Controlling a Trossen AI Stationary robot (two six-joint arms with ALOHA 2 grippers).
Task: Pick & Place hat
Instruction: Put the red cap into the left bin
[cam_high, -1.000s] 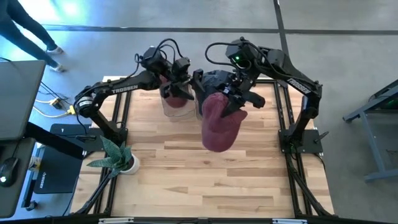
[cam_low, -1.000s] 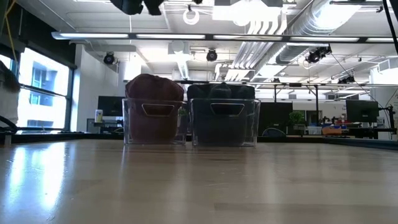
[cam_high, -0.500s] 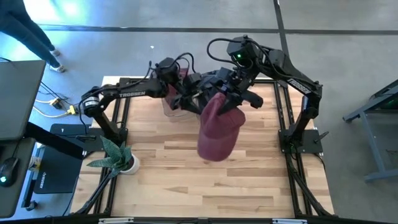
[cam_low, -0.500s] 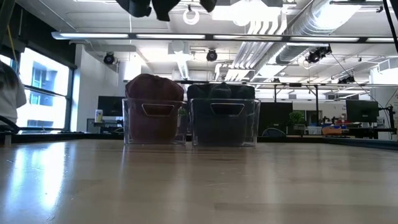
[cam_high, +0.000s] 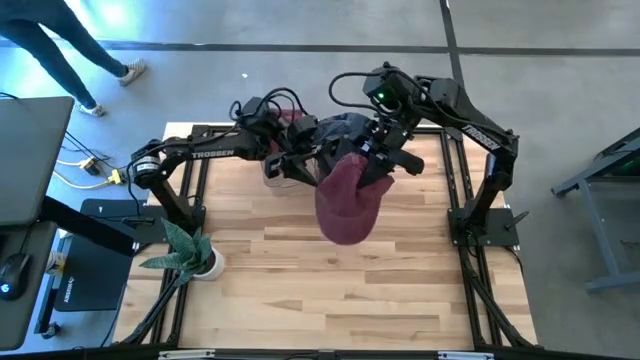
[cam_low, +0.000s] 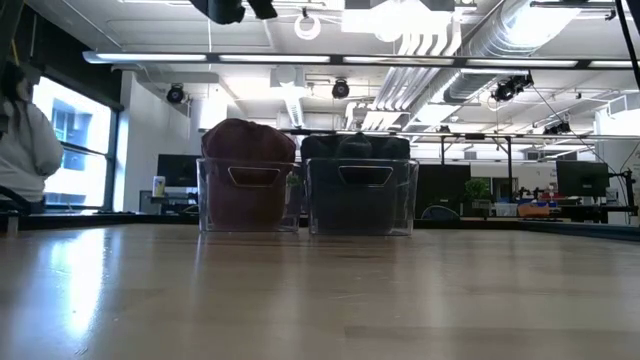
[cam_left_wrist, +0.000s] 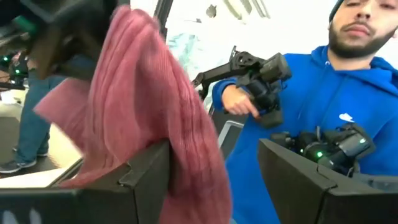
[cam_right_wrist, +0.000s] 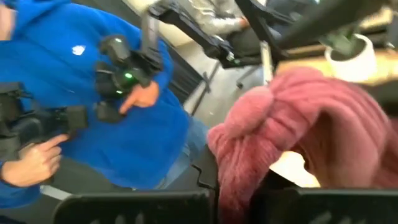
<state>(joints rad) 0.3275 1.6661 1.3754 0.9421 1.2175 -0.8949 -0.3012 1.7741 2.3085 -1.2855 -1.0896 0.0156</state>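
Right gripper (cam_high: 383, 165), clamped on the pink hat (cam_high: 347, 205), holds it hanging above the bench (cam_high: 300, 290). Left gripper (cam_left_wrist: 214, 177) stands wide, one finger beside the fabric. Advise centring the fabric before closing.

Front worktop (cam_high: 330, 290) open. Back edge blocked by two clear bins (cam_low: 250, 195), both arms and hanging hat (cam_high: 345, 205); plant (cam_high: 195, 255) front-left.
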